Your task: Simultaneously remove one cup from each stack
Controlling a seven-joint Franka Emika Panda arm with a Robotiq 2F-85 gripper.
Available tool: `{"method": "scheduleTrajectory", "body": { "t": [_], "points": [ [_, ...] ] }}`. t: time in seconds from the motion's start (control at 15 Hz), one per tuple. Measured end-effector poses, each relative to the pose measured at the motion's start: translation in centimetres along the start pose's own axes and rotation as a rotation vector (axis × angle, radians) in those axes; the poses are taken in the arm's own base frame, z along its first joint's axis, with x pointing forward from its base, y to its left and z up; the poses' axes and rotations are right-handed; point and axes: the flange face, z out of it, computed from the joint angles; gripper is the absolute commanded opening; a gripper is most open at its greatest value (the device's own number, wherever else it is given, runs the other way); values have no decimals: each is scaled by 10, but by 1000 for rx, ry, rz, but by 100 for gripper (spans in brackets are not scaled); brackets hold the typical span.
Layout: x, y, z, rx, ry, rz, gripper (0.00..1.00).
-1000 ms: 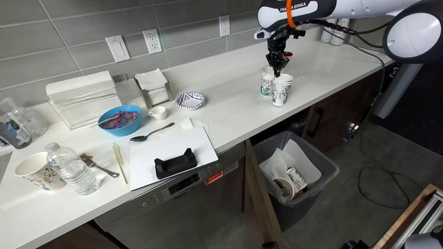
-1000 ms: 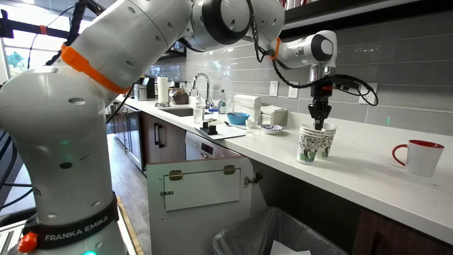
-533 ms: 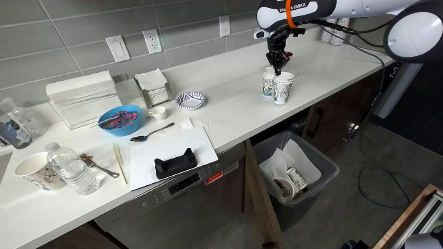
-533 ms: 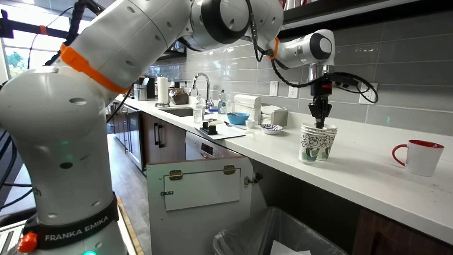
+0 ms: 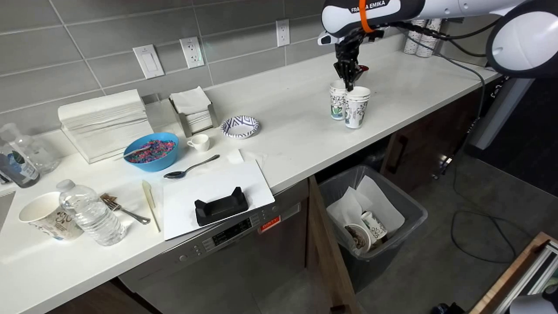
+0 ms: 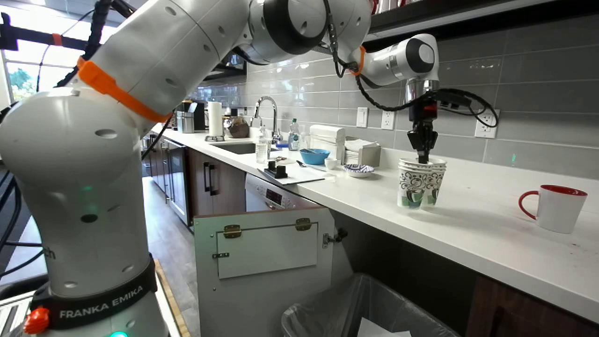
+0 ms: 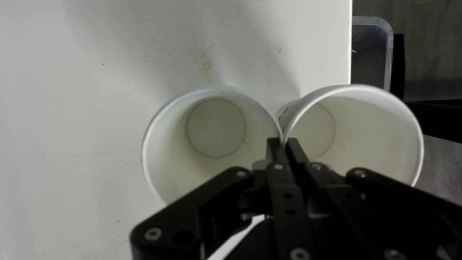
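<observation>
Two stacks of white, green-printed cups stand side by side with rims touching. The front-edge stack (image 5: 356, 114) and the back stack (image 5: 337, 104) show in both exterior views, the front one (image 6: 413, 189) partly covering the back one (image 6: 436, 185). My gripper (image 5: 349, 88) points straight down between them, also in an exterior view (image 6: 423, 160). In the wrist view my fingertips (image 7: 282, 142) pinch the touching rims of the left cup (image 7: 216, 126) and the right cup (image 7: 371, 133), one finger inside each. The right cup leans. Whether the stack bottoms touch the counter is unclear.
A white mug with red inside (image 6: 559, 208) stands beyond the stacks. A patterned bowl (image 5: 239, 127) and a blue bowl (image 5: 159, 159) are farther along the counter (image 5: 296, 117). An open bin (image 5: 416, 213) stands below the counter's front edge.
My gripper has risen slightly, shut on the rims. Both stacks have moved with it, shifting a little upward in both exterior views. The nested cups have not visibly come apart.
</observation>
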Motion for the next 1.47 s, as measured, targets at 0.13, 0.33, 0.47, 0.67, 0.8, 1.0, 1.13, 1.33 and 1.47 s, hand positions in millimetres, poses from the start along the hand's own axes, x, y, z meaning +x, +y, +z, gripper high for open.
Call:
{"method": "scheduleTrajectory", "body": {
  "t": [0.13,0.33,0.47,0.67,0.8,1.0,1.13,1.33,1.47],
  "points": [
    [0,0,-1,-2,-2,-1,2],
    [0,0,-1,-1,-3,-1,1],
    [0,0,-1,-1,-3,-1,1],
    [0,0,-1,-1,-5,-1,1],
    [-1,0,-3,-4,-12,-2,1],
    [-3,-2,-13,-17,-29,-3,1],
    [-3,-4,-25,-33,-44,-5,1],
    [-2,-8,-48,-63,-69,-6,1],
    [-1,-12,-64,-85,-87,-4,1]
  ]
}}
